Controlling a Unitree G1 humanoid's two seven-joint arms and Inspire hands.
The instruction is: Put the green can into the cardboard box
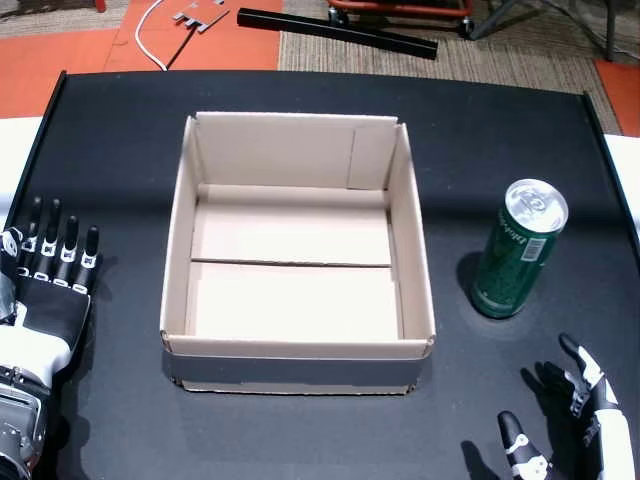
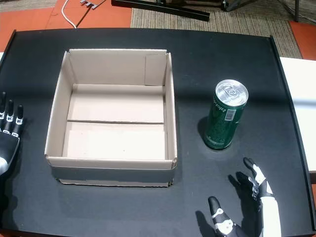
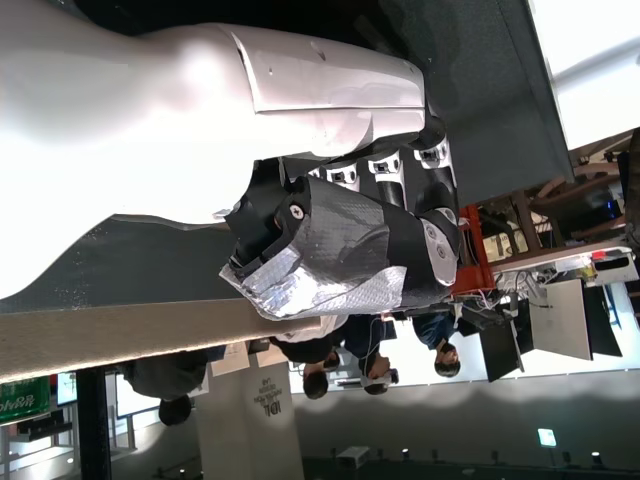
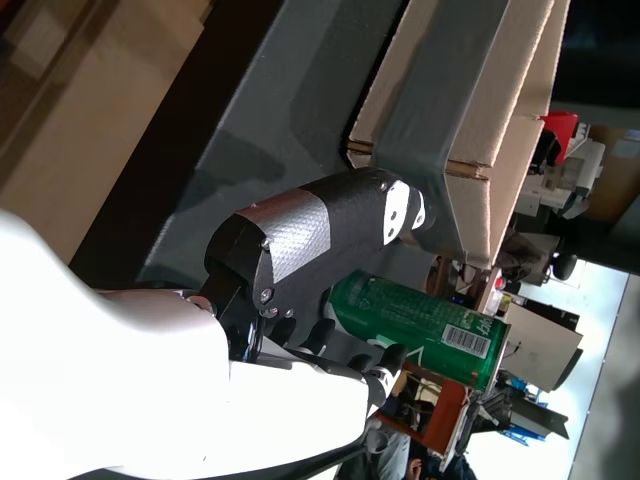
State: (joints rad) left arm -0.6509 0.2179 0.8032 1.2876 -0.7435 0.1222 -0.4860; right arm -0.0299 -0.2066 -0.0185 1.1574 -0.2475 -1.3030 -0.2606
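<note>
The green can [image 1: 518, 250] [image 2: 225, 115] stands upright on the black table, right of the cardboard box [image 1: 412, 255] [image 2: 170, 106], which is open-topped with nothing inside. My right hand [image 1: 585, 425] [image 2: 249, 210] hovers open near the table's front right edge, a short way in front of the can and not touching it. In the right wrist view the can [image 4: 420, 325] appears just beyond my right hand [image 4: 310, 250], with the box [image 4: 470, 110] above it in the picture. My left hand [image 1: 50, 285] [image 2: 7, 128] [image 3: 350, 240] rests flat and open at the table's left edge, fingers extended.
The black table [image 1: 500, 140] has raised edges. Beyond its far side lie orange floor, a woven rug, a white cable [image 1: 150, 35] and a black bar [image 1: 335, 30]. People and monitors appear in the background of the left wrist view.
</note>
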